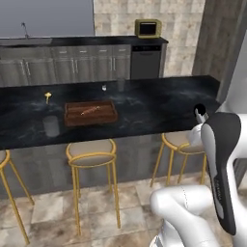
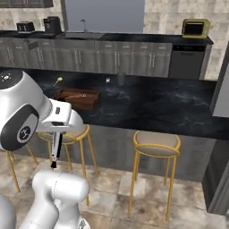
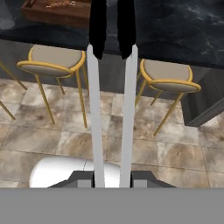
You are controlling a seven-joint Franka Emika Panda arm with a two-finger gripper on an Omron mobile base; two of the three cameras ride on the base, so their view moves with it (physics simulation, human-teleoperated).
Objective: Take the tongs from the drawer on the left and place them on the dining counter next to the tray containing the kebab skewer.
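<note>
My gripper point(image 3: 112, 178) is shut on the tongs point(image 3: 95, 109), whose two silvery arms run away from the fingers to black ends. In the right base view the gripper point(image 2: 58, 130) hangs in front of the dining counter point(image 2: 156, 103), and the tongs point(image 2: 55, 151) point down toward the floor below counter height. The brown wooden tray point(image 1: 90, 121) sits on the black marble dining counter point(image 1: 159, 108) with the thin orange-brown kebab skewer point(image 1: 89, 111) lying in it. From the hand, the tray point(image 3: 52, 14) lies far ahead to the left. The drawer is out of view.
Gold-legged stools point(image 1: 91, 154) point(image 2: 156, 144) point(image 3: 56, 61) stand along the counter's near edge under the overhang. A glass point(image 1: 50, 126) and a small yellow item point(image 1: 47, 96) stand left of the tray. Grey cabinets and a yellow oven point(image 1: 147, 28) line the back wall.
</note>
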